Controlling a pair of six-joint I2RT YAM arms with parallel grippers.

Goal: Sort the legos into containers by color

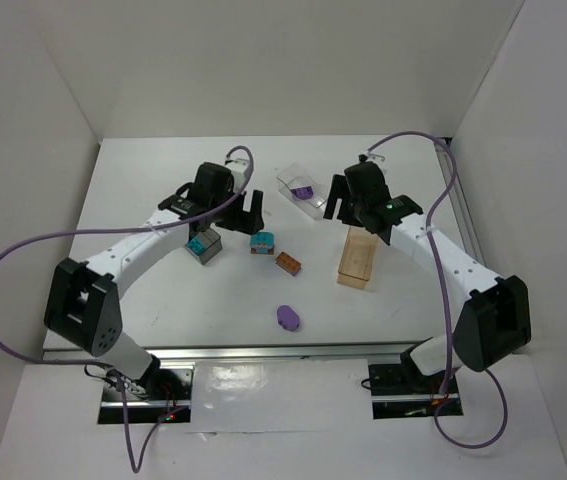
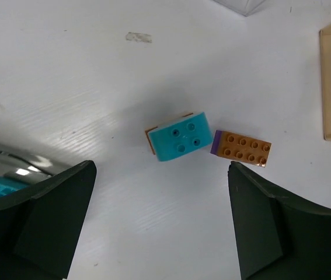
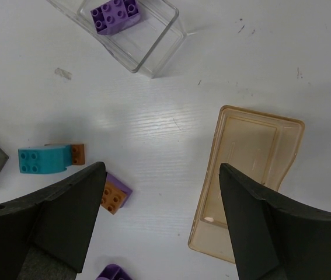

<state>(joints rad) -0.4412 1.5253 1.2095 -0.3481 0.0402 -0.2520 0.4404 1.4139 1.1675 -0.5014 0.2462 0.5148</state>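
"Near the middle of the table [image 1: 163, 300], what lies unsorted?"

"A teal brick [image 1: 262, 242], an orange brick [image 1: 288, 263] just beside it; a purple oval [image 1: 287, 317] nearer the front edge; the left gripper [image 1: 246, 208] hangs by the teal one, jaws wide and empty, probably because its twin [image 1: 199, 241] sits in the grey box [image 1: 211, 251]; the right gripper [image 1: 341, 200], likewise spread and empty, hovers by the tan box [image 1: 358, 257]."

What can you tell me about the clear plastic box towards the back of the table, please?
The clear plastic rectangular box is open-topped, with thin glossy see-through walls and rounded corners. It sits flat on the white table, turned diagonally, towards the back between the two arms. One purple studded brick lies inside it, studs up. Nothing else touches it.
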